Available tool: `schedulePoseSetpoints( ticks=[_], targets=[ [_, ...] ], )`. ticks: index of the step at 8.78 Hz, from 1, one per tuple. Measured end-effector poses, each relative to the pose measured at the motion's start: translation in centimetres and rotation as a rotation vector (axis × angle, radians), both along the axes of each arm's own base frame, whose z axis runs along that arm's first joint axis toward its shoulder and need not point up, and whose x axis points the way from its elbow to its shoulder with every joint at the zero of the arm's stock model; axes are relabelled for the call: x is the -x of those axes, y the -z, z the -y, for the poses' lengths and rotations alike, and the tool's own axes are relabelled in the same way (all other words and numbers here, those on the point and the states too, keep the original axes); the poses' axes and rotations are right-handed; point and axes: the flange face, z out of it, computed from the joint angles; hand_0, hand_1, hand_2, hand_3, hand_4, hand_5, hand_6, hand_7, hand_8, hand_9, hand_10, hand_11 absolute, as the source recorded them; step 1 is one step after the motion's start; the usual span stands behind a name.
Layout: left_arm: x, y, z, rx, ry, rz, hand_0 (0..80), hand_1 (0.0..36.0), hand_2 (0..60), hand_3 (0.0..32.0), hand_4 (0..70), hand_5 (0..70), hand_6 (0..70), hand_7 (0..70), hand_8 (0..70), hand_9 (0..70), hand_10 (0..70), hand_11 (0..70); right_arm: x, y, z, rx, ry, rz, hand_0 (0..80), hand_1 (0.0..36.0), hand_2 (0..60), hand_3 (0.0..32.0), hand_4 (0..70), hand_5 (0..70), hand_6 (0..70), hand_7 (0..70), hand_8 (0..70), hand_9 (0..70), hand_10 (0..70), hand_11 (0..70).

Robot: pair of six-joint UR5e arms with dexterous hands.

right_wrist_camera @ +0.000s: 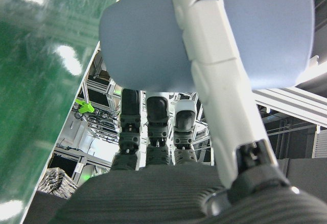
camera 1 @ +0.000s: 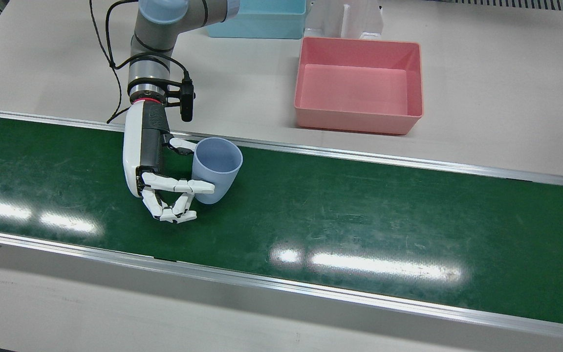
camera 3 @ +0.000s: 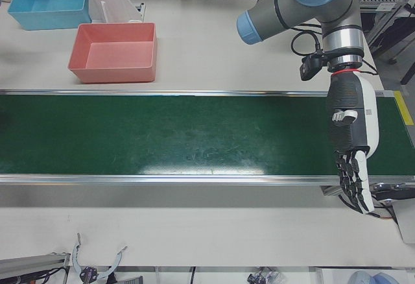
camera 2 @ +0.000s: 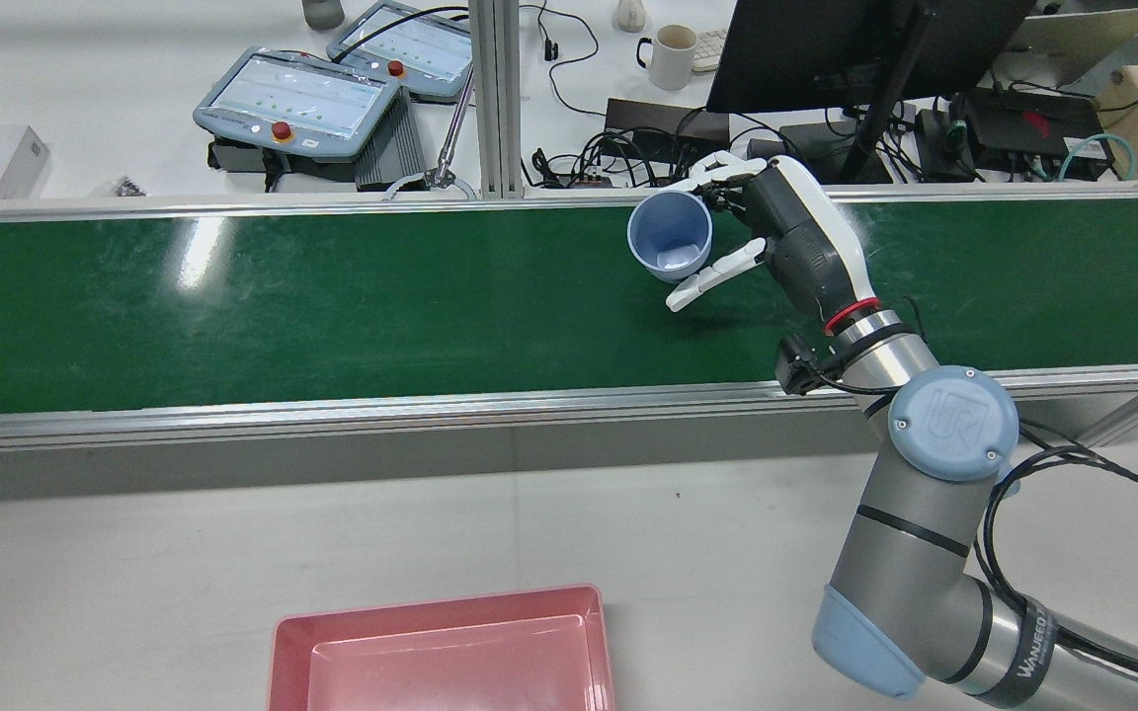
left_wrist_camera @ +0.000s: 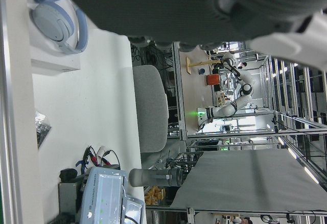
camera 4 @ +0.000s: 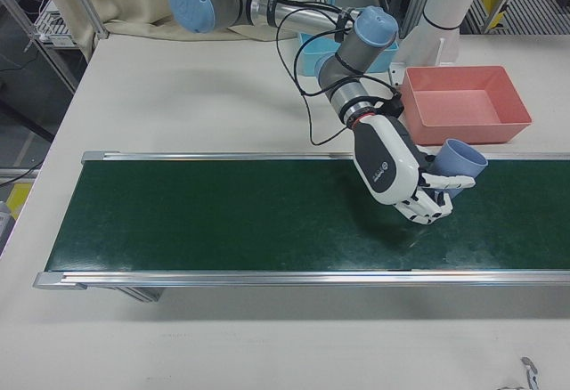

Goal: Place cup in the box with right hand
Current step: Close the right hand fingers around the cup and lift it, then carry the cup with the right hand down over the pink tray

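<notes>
A light blue cup (camera 1: 217,168) is held above the green conveyor belt (camera 1: 359,220) with my right hand (camera 1: 157,166) shut on it, thumb on one side and a finger across the other. The rear view shows the cup (camera 2: 670,237) tilted, its mouth facing the camera, beside the right hand (camera 2: 796,247). In the right hand view the cup (right_wrist_camera: 255,29) fills the top behind a white finger. The empty pink box (camera 1: 355,122) sits on the table past the belt, to the cup's right in the front view. My left hand (camera 3: 350,141) hangs open over the belt's other end, fingers straight.
A blue bin (camera 1: 257,19) and a white pedestal (camera 1: 345,19) stand behind the pink box. Aluminium rails edge both sides of the belt. Beyond the belt in the rear view lie teach pendants (camera 2: 302,99), a mug (camera 2: 670,54), cables and a monitor.
</notes>
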Motion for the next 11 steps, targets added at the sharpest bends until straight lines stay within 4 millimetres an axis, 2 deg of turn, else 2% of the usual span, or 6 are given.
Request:
schedulePoseSetpoints(
  ticks=[3, 6, 9, 11],
  targets=[
    [0.0, 0.0, 0.0, -0.001, 0.000, 0.000, 0.0, 0.0, 0.0, 0.0, 0.0, 0.0, 0.0, 0.0, 0.0, 0.0, 0.0, 0.0, 1.5, 4.5, -4.5, -0.086, 0.063, 0.028, 80.0, 36.0, 60.0, 0.0, 70.0, 16.6, 33.3, 70.0, 42.9, 64.1, 40.1, 58.1],
    [0.0, 0.0, 0.0, -0.001, 0.000, 0.000, 0.0, 0.0, 0.0, 0.0, 0.0, 0.0, 0.0, 0.0, 0.0, 0.0, 0.0, 0.0, 4.5, 7.3, -9.8, -0.147, 0.159, 0.042, 80.0, 36.0, 60.0, 0.0, 70.0, 16.4, 33.5, 70.0, 43.2, 64.7, 40.7, 58.9],
    [0.0, 0.0, 0.0, -0.001, 0.000, 0.000, 0.0, 0.0, 0.0, 0.0, 0.0, 0.0, 0.0, 0.0, 0.0, 0.0, 0.0, 0.0, 8.0, 9.2, -16.0, -0.198, 0.259, 0.021, 80.0, 36.0, 60.0, 0.0, 70.0, 16.1, 31.7, 70.0, 42.3, 64.0, 40.4, 58.5],
    [0.0, 0.0, 0.0, -0.001, 0.000, 0.000, 0.0, 0.0, 0.0, 0.0, 0.0, 0.0, 0.0, 0.0, 0.0, 0.0, 0.0, 0.0, 10.5, 9.2, -19.8, -0.212, 0.327, -0.007, 80.0, 36.0, 60.0, 0.0, 70.0, 15.5, 30.4, 70.0, 41.3, 62.8, 40.2, 58.0]
  ],
)
